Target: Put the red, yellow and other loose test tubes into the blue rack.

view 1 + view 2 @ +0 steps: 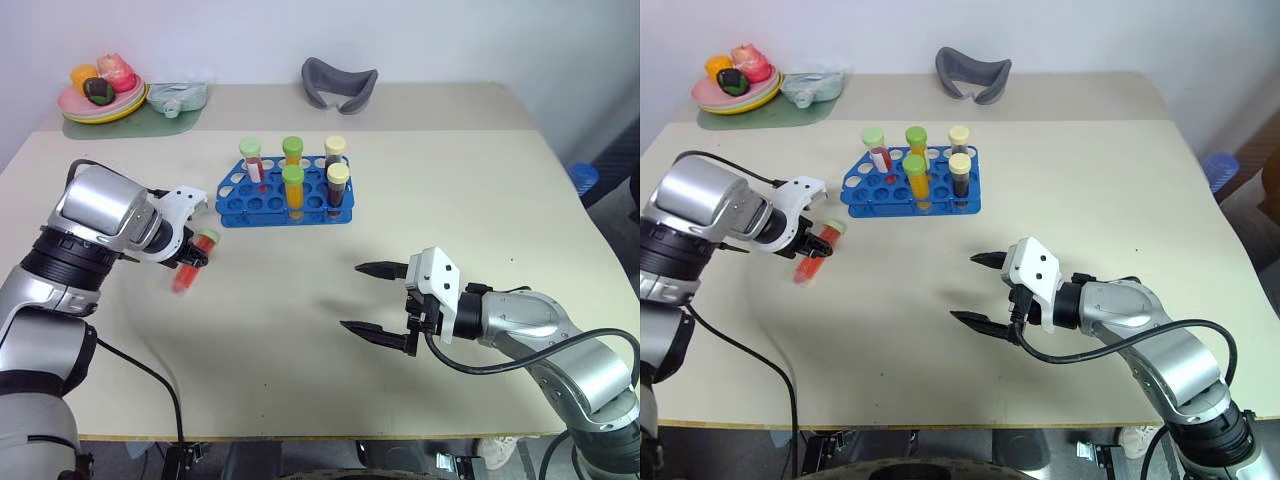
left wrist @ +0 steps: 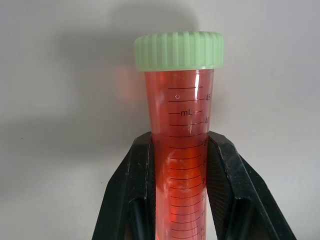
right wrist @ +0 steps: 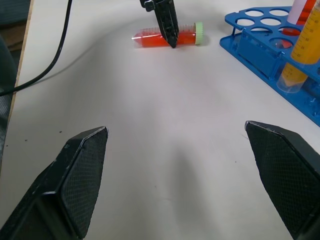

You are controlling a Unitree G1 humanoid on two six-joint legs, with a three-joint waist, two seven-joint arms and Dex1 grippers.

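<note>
Landmark: blue rack (image 1: pixel 285 200), standing on the table (image 1: pixel 480 180), five capped tubes upright in it, many holes free.
Red tube (image 1: pixel 192 260): held tilted in the left gripper, just off the table, near the rack's left end and on the robot's side of it; green cap towards the rack.
Left gripper (image 1: pixel 190 255): pointing steeply down over the red tube; the two black fingers (image 2: pixel 137 195) are closed against the tube body on both sides, below the cap.
Right gripper (image 1: pixel 375 300): well apart from the rack on the robot's side, fingers spread wide, holding nothing.
Step in hand (judged): starting the lift of the red tube.
Grip check: the fingers sit about mid-body; a grip nearer the cap would probably leave more free length to enter a hole.
Lift: keep raising straight off the table before turning the tube upright, cap uppermost.
Insertion: choose a free hole at the rack's left end, away from the standing tubes; lower vertically.
Risk: the smooth tube may slip or swing between the fingers.
</note>
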